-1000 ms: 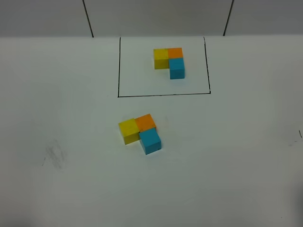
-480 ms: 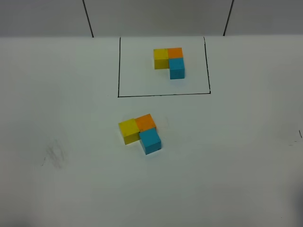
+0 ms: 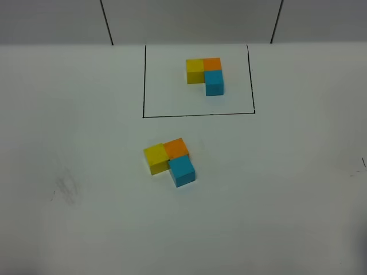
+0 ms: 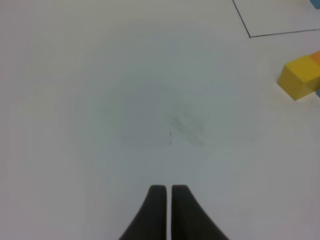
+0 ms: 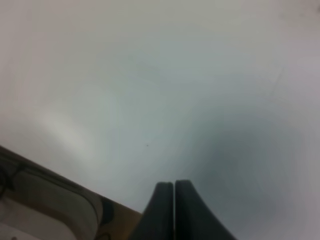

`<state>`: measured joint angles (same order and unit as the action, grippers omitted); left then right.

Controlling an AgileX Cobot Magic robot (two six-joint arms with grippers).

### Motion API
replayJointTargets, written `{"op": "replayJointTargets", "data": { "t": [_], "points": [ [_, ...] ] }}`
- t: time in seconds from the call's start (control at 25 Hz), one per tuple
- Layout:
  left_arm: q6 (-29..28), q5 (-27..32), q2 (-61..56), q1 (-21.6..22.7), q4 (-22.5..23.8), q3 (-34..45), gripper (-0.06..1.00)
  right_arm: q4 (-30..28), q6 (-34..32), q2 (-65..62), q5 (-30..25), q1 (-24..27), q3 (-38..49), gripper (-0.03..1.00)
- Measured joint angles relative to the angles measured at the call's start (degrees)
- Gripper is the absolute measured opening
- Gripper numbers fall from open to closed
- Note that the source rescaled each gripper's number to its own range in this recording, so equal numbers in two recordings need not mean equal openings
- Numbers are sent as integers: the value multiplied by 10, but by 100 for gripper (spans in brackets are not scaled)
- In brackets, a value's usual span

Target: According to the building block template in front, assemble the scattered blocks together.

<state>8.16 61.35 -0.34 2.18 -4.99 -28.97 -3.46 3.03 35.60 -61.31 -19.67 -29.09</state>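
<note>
The template (image 3: 205, 74) is an L of yellow, orange and blue cubes inside a thin black drawn rectangle at the back of the white table. The unframed cubes sit joined in an L near the middle: yellow (image 3: 155, 158), orange (image 3: 176, 148) and light blue (image 3: 182, 171). The yellow cube also shows in the left wrist view (image 4: 299, 76). Neither gripper shows in the exterior view. My left gripper (image 4: 166, 190) is shut and empty, away from the cubes. My right gripper (image 5: 174, 186) is shut and empty over bare table.
A faint grey smudge (image 3: 67, 188) marks the table at the left; it also shows in the left wrist view (image 4: 187, 128). The table's edge, with a grey object (image 5: 47, 200) beyond it, shows in the right wrist view.
</note>
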Motion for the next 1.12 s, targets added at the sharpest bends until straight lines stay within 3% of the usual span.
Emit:
{"op": "replayJointTargets", "data": {
  "t": [0.56,1.12],
  "points": [
    [0,0,0,0,0,0,0,-12,11,-155,1,177,2,1],
    [0,0,0,0,0,0,0,-12,18,-209,1,185,3,1]
  ]
}}
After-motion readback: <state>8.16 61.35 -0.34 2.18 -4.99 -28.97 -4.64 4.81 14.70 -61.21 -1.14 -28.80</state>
